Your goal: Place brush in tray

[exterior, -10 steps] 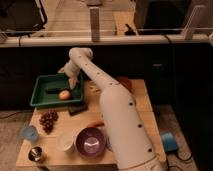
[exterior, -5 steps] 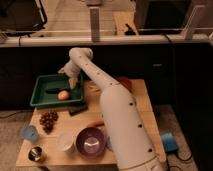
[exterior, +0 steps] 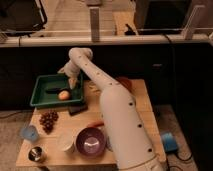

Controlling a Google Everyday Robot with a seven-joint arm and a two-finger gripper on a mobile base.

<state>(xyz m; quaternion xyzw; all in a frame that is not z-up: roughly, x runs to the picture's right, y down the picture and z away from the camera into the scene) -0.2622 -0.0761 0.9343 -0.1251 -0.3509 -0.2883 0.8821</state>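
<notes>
**Brush lies in the tray, gripper just beside it**

Brush [exterior: 53, 90], slim and dark, lies inside the green tray [exterior: 52, 104], its long axis running left to right, beside an orange fruit [exterior: 63, 95]. The gripper [exterior: 72, 81] hangs over the tray's right end, just right of the brush. It is spread open. The white arm reaches in from the lower right, wrist bent downward.

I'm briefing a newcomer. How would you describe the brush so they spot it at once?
Find the green tray at the back left of the table, beneath the gripper. Inside lies the brush, left of the orange fruit: slim and dark, unlike the broader black block outside the tray.
</notes>
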